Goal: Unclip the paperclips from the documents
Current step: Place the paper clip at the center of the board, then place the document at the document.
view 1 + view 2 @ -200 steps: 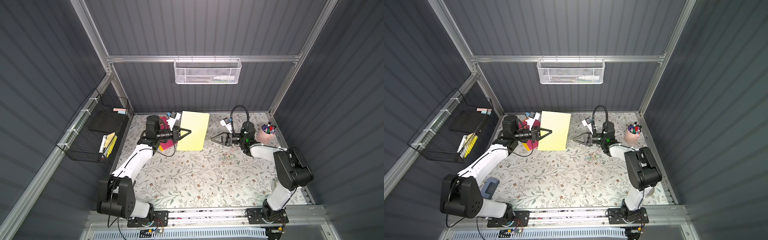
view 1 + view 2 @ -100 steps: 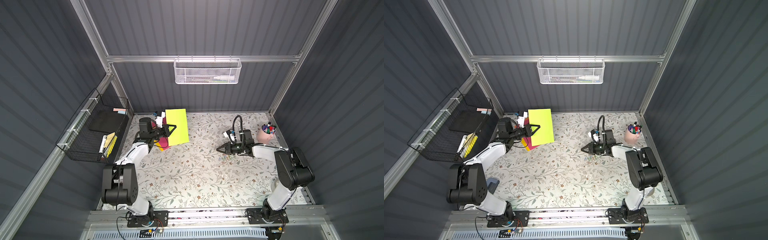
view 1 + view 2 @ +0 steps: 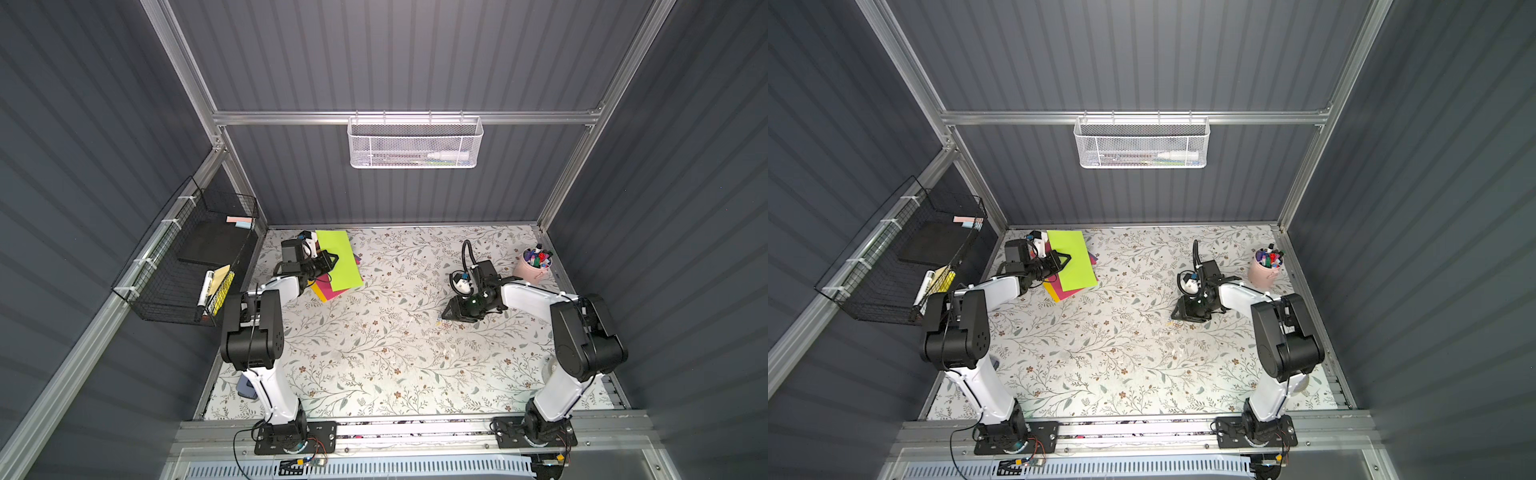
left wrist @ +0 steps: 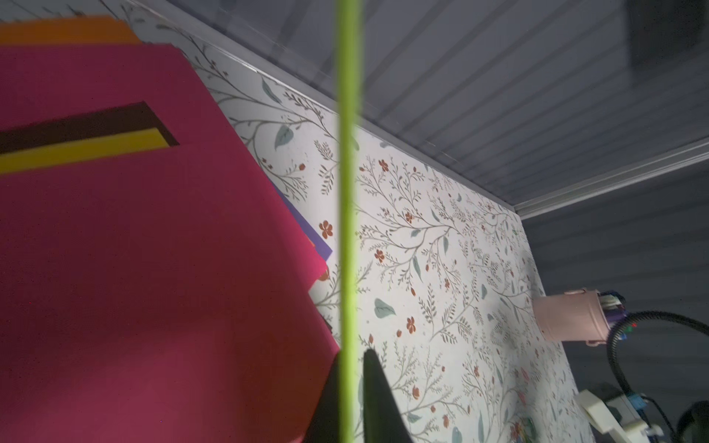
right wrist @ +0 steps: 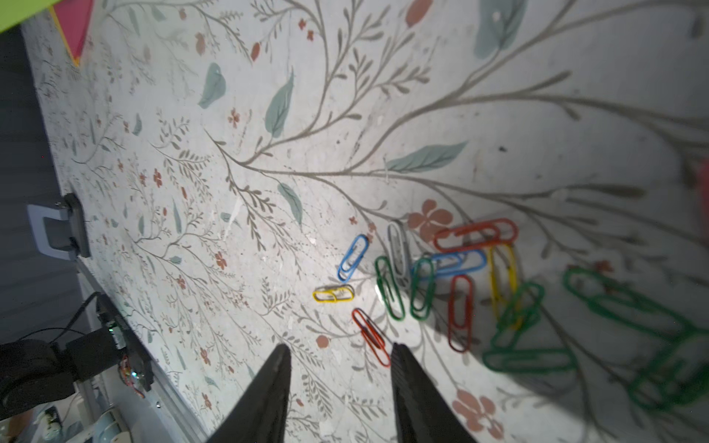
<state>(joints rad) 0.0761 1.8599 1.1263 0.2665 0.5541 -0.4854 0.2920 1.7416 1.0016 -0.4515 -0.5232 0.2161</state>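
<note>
The documents lie stacked at the back left: a lime green sheet point(image 3: 338, 266) over magenta point(image 3: 332, 291), yellow, orange and purple ones. My left gripper point(image 3: 334, 262) stands at the green sheet's edge. In the left wrist view that sheet point(image 4: 347, 191) runs edge-on between the jaws of the left gripper point(image 4: 351, 354), with a thin gap showing beside one finger. The magenta sheet point(image 4: 153, 268) lies below. My right gripper point(image 3: 446, 313) hovers low with open, empty jaws point(image 5: 339, 349). Several loose paperclips point(image 5: 422, 276) lie on the table; a red paperclip point(image 5: 370, 337) lies at one fingertip.
A pink cup of markers point(image 3: 536, 268) stands at the back right. A black wire basket point(image 3: 187, 266) hangs on the left wall and a white mesh basket point(image 3: 413, 143) on the back wall. A small grey-blue object point(image 3: 245, 388) sits by the left arm's base.
My left arm pulled back to the left and brought the green sheet over the stack, and its jaws loosened. My right gripper came down to the paperclips and opened.
</note>
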